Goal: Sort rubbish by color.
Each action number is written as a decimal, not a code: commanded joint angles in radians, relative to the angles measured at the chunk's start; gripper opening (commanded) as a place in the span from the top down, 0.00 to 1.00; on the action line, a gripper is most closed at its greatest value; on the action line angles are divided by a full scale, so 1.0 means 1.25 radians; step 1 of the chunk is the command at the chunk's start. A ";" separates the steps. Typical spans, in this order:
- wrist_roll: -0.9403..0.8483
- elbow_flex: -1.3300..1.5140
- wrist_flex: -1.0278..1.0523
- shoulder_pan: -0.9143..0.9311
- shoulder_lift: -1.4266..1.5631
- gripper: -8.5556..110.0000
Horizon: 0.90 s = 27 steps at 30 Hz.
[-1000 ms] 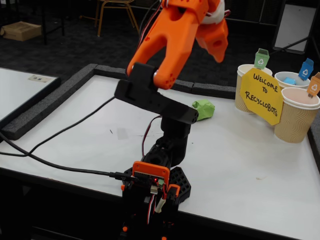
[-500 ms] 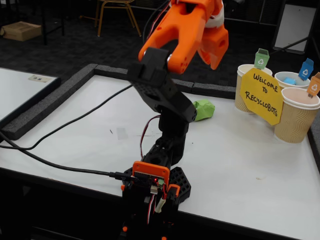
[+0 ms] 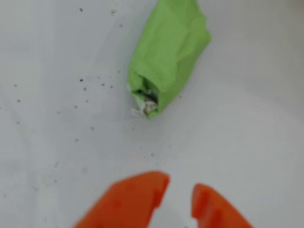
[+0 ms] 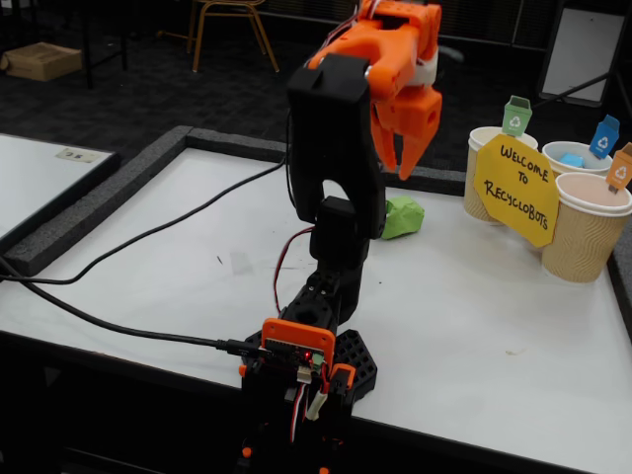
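Observation:
A lime green crumpled paper wad (image 4: 404, 217) lies on the white table, behind the arm in the fixed view. The wrist view has the same wad (image 3: 166, 57) in its upper middle, lying lengthwise on the table. My orange gripper (image 4: 393, 163) hangs above the wad with its fingers pointing down, clear of it. Seen from the wrist, the gripper (image 3: 178, 190) sits at the bottom edge, open a little with nothing between the fingers. A bit of blue (image 4: 572, 159) shows inside the far paper cup.
Three ribbed beige cups stand at the right: one with a green tag (image 4: 481, 173), one with a blue tag (image 4: 549, 154), one with an orange tag (image 4: 585, 237). A yellow sign (image 4: 515, 190) leans on them. Black foam edging (image 4: 109, 193) borders the table; cables (image 4: 118, 262) cross its left.
The arm has swung upright and its elbow has risen. The gripper has tipped from reaching forward to pointing straight down above the green wad.

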 commanded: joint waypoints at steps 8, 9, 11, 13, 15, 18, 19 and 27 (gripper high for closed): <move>0.060 -0.163 -0.167 -0.002 -0.158 0.93; 0.075 -0.169 -0.183 -0.002 -0.174 0.93; 0.092 -0.180 -0.196 -0.002 -0.199 0.93; 0.097 -0.183 -0.196 -0.004 -0.212 0.93; 0.098 -0.182 -0.196 -0.005 -0.217 0.92; 0.099 -0.178 -0.187 -0.004 -0.218 0.83; 0.099 -0.177 -0.180 -0.001 -0.218 0.81; 0.099 -0.175 -0.147 0.018 -0.254 0.75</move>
